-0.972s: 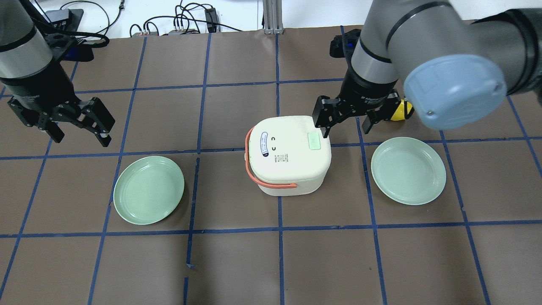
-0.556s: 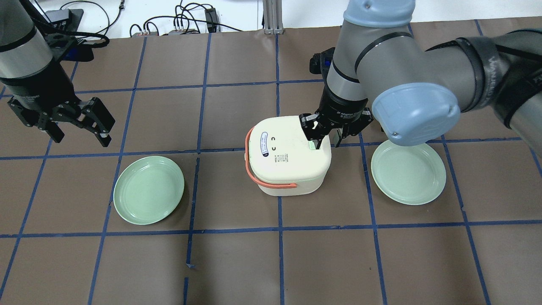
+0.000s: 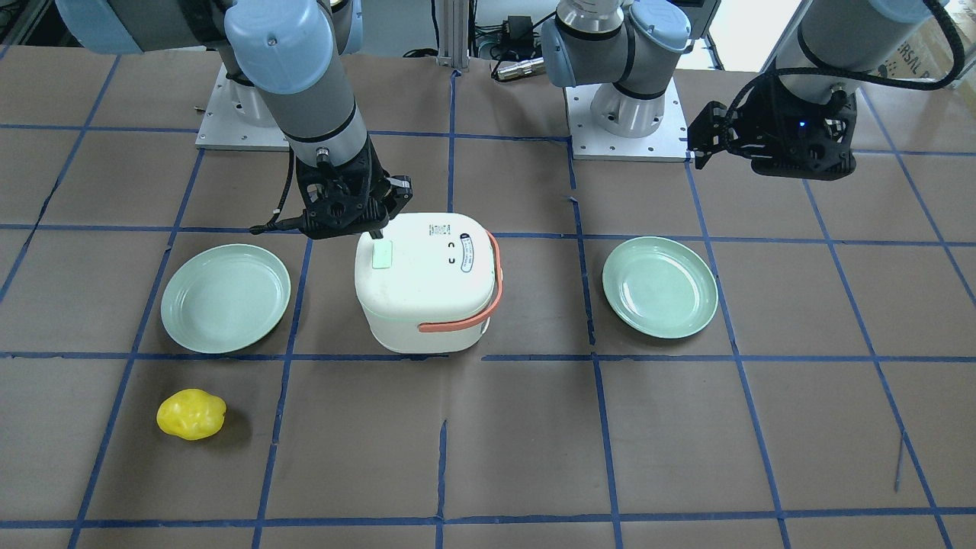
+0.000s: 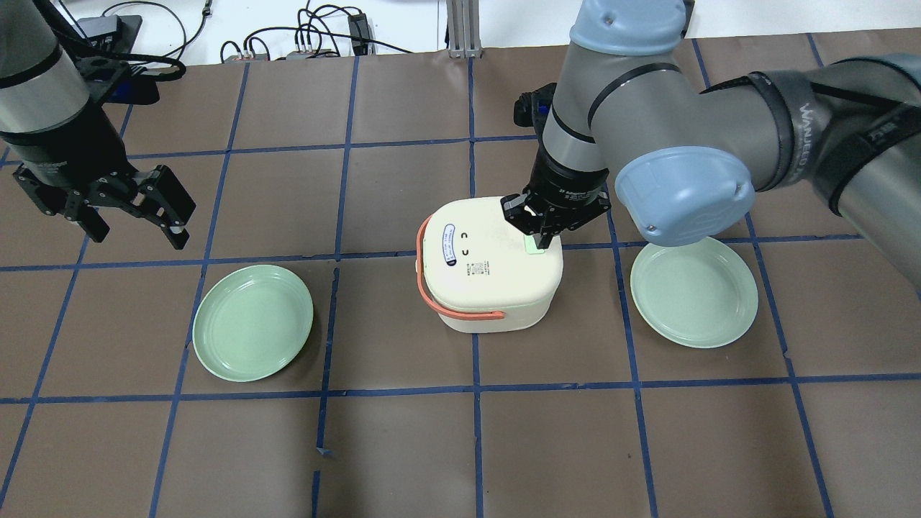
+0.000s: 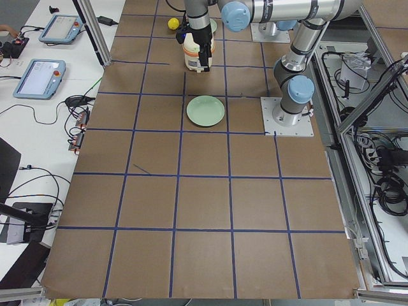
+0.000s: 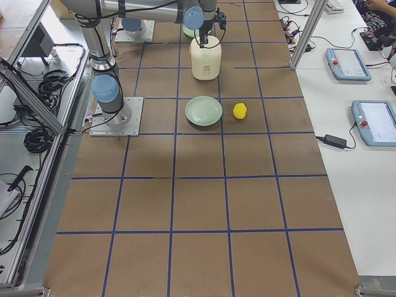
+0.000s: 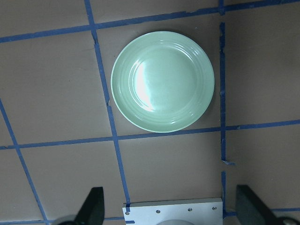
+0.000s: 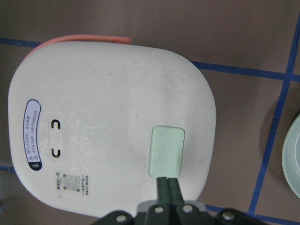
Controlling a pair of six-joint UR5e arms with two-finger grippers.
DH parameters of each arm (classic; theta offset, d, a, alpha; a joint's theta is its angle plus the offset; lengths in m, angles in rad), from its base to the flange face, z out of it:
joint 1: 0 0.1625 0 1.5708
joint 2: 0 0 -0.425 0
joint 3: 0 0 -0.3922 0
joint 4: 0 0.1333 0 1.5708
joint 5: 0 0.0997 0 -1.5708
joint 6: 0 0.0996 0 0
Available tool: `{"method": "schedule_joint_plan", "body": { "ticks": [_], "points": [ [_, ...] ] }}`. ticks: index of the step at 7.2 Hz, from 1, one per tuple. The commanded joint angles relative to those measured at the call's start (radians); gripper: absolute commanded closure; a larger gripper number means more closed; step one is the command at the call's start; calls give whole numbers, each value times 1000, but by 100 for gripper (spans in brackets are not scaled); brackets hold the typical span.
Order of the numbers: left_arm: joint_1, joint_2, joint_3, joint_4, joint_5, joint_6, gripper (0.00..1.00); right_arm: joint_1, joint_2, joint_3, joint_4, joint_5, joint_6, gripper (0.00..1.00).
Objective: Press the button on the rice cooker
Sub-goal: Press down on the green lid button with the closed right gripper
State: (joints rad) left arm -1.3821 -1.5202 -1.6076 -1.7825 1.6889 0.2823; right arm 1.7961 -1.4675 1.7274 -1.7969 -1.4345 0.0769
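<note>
A white rice cooker (image 4: 489, 273) with an orange handle stands mid-table, lid down. It also shows in the front view (image 3: 427, 297) and the right wrist view (image 8: 103, 117). Its pale green button (image 4: 534, 247) sits on the lid's right side (image 3: 381, 255) (image 8: 166, 152). My right gripper (image 4: 541, 232) is shut and empty, pointing down. Its joined fingertips (image 8: 167, 185) are at the button's near edge (image 3: 376, 232). I cannot tell whether they touch it. My left gripper (image 4: 135, 232) is open and empty, hovering far left of the cooker (image 3: 770, 152).
A green plate (image 4: 252, 322) lies left of the cooker, below my left gripper (image 7: 162, 80). A second green plate (image 4: 693, 289) lies right of it (image 3: 225, 297). A yellow object (image 3: 191, 414) lies beyond that plate, hidden by my right arm in the overhead view.
My right gripper has moved left from beside the cooker to over its lid and has shut, tips now at the green button. The left arm has not moved.
</note>
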Motion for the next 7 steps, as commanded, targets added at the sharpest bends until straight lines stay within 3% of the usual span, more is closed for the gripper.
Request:
{"method": "schedule_joint_plan", "body": {
  "ticks": [1,7],
  "points": [
    [0,2,0,0,0,0,0,0,12,0,-19,0,-3,93],
    [0,0,0,0,0,0,0,0,42,3,-70,-3,-5,93]
  ]
}}
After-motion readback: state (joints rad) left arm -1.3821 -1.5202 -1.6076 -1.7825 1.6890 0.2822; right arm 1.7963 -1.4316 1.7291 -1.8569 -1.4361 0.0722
